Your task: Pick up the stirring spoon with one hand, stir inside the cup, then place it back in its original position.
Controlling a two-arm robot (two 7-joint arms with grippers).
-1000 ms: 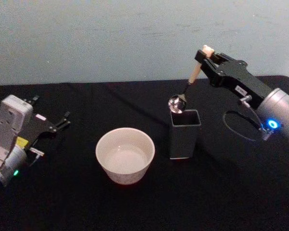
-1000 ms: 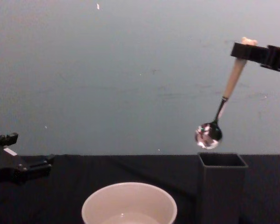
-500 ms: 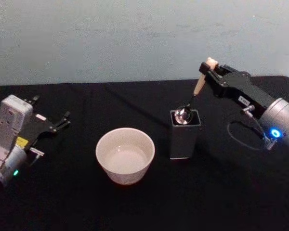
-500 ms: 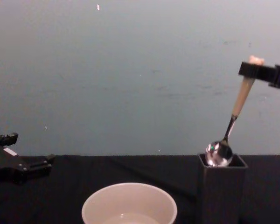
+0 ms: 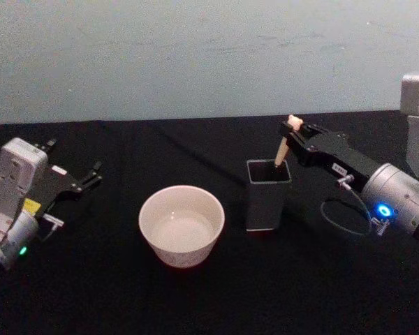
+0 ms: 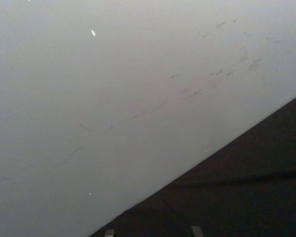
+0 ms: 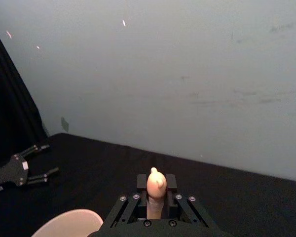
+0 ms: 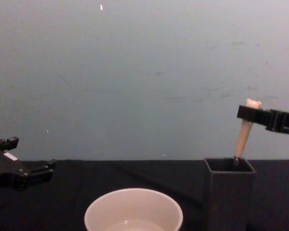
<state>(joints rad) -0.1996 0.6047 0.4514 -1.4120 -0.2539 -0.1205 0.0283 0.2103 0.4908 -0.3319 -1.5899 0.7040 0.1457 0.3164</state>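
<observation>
My right tool (image 5: 291,127) is clamped on the stirring spoon (image 5: 282,149) just under its bear head. The bowl and stem are sunk in the dark square holder (image 5: 268,202), beside the cream cup (image 5: 181,225). I judge the spoon light and stiff, its metal slick, so the cream handle is the place to grip. My left tool (image 5: 89,176) idles far left, fingers spread.

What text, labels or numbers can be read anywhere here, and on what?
No text is legible.
Yellow sticker on the left wrist housing: print too small to read.
White tag behind the left gripper: blurred.
White label on the right gripper, which grips the stirring spoon: dark marks, unreadable.
Cup, holder: no markings.
</observation>
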